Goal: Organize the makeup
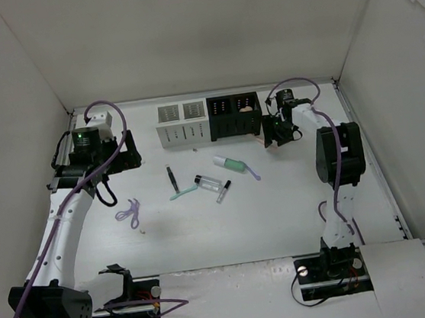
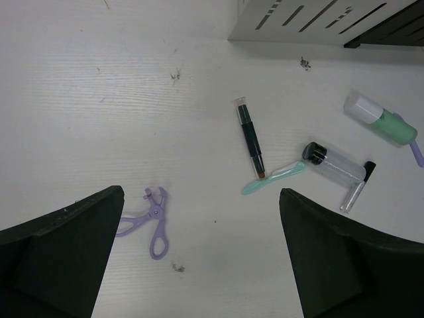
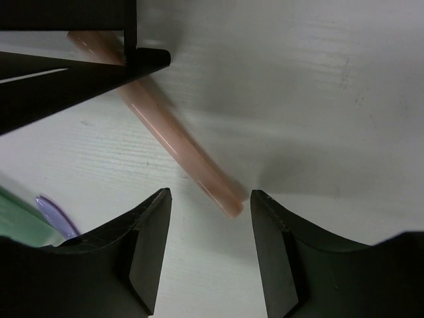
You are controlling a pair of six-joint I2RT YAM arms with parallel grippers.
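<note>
Near the table's far edge, by the black slotted box, the right gripper's jaws are standing apart, with a blurred peach stick passing between them, ungripped. The left gripper is hovering spread wide, holding nothing. The mint-green tube and clear vial are lying mid-table.

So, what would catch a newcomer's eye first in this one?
Loose makeup lies scattered mid-table: a mint-green tube, a clear vial and a black stick, with a purple scissor-handled tool off to the left. Behind them a white slotted box and a black slotted box stand side by side. By the black one, the right gripper has its open jaws around the end of a blurred peach stick.
</note>
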